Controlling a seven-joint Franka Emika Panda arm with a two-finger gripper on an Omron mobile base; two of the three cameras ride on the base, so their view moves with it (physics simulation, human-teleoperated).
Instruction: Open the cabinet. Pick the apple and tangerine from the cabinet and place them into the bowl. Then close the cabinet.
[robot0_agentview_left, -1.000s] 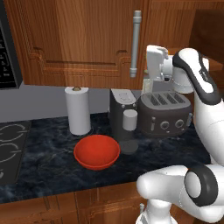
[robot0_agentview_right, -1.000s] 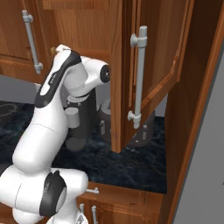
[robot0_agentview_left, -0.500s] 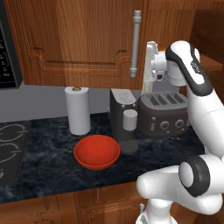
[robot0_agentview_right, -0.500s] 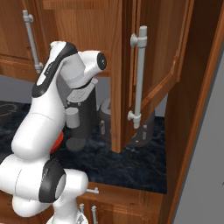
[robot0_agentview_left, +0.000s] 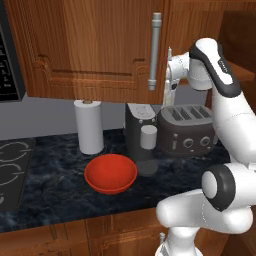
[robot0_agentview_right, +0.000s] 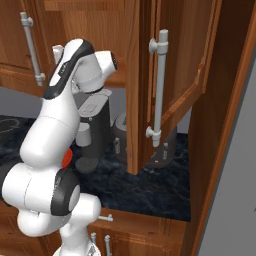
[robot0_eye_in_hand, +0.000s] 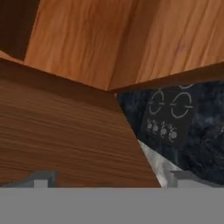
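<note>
- Left base view: the jaws are being held wide apart, empty, beside the cabinet (robot0_agentview_left: 95, 50); the red bowl (robot0_agentview_left: 110, 173) is sitting on the worktop (robot0_agentview_left: 50, 175).
- Right base view: the right cabinet door (robot0_agentview_right: 175, 60) is standing ajar; being stiff and hinged, it is best taken by its bar handle (robot0_agentview_right: 159, 87).
- Hand view: wood panels are being faced closely.

Cabinet (robot0_agentview_right: 175, 65) interior partly concealed behind the swung-out door in the right base view; bowl (robot0_agentview_right: 66, 158) mostly covered by the arm there. Toaster (robot0_agentview_right: 120, 137) partly blocked by the door's edge.
</note>
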